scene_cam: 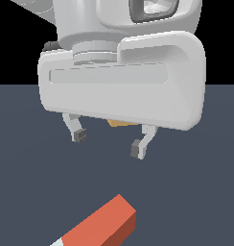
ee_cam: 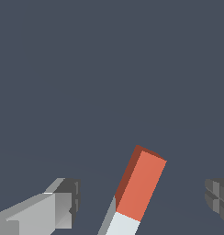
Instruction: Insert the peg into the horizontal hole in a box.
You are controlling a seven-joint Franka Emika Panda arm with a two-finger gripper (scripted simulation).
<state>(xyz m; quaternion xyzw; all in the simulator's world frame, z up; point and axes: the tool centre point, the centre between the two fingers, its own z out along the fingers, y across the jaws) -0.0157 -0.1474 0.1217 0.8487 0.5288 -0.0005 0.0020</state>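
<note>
Dark slate-blue bench (scene_cam: 32, 192) fills the lower part of the exterior view, with flat black behind it. Above the bench hangs the arm's white hand (scene_cam: 108, 142), its broad housing taking up most of the upper frame. Going from the exterior view's left: one thin grey finger (scene_cam: 78, 135) with a dark pad, then a clear gap, then the second finger, which sits a little lower in the frame. The two are spread well apart and hold nothing. Between them, just under the housing, a small sliver of tan shows: the box (scene_cam: 120, 123), almost wholly hidden by the hand, so its hole cannot be seen.

Lower down, toward the frame's bottom edge, the peg (scene_cam: 102, 225) lies flat on the bench, well apart from the fingers. Its red-orange end points up and toward the exterior view's right; its white end is cut off by the bottom edge.

From the wrist view the peg (ee_cam: 137, 188) lies between the two spread fingertips (ee_cam: 68, 202), touching neither, red-orange over white.
</note>
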